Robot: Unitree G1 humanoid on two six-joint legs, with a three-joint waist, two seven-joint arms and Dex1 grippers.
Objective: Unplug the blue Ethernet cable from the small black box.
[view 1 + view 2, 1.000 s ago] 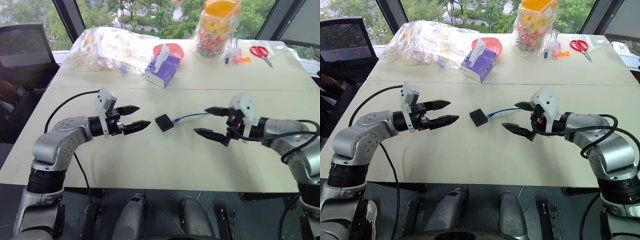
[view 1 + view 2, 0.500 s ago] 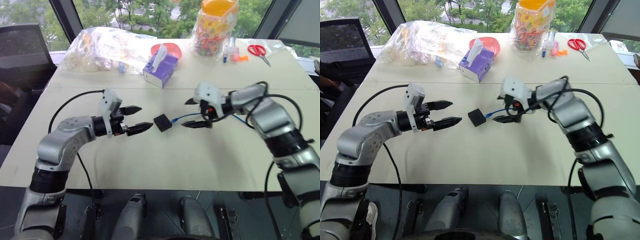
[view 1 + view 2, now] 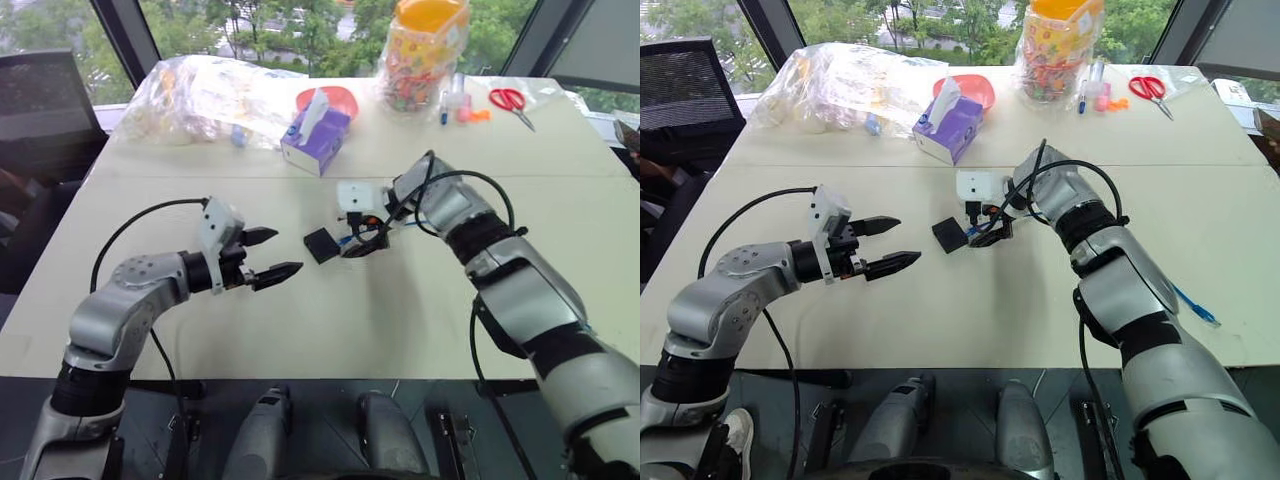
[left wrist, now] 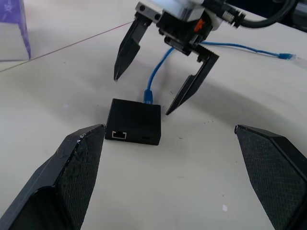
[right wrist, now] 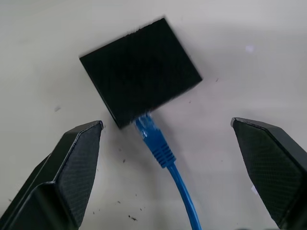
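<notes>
Here we are in the approach step: the blue Ethernet cable point(image 5: 160, 151) is plugged into the small black box point(image 5: 140, 72), which lies flat on the pale worktop point(image 3: 420, 300), and nothing has been gripped yet. The right claw point(image 4: 163, 81) hangs just above the cable's plug end, beside the box's socket side, fingers spread wide and pointing steeply down, one finger on each side of the blue cord with open space between them and the plug. From the box the cable trails off under the right arm. The left claw point(image 3: 268, 254) hovers near the opposite side of the box, also wide open and roughly level, its fingertips apart from the box and touching nothing. In the left wrist view we see a second, empty socket on the face of the box turned toward that claw. We judge that the next move calls for two things together: the right claw has to come down until its fingers bracket the plug's boot just beside the box, and close there rather than further along the cord; and the left claw most likely has to come in and pin or pinch the box, since a loose light box would probably slide along with the cable when we pull. Whether the plug's latch tab needs pressing we cannot tell from here.
</notes>
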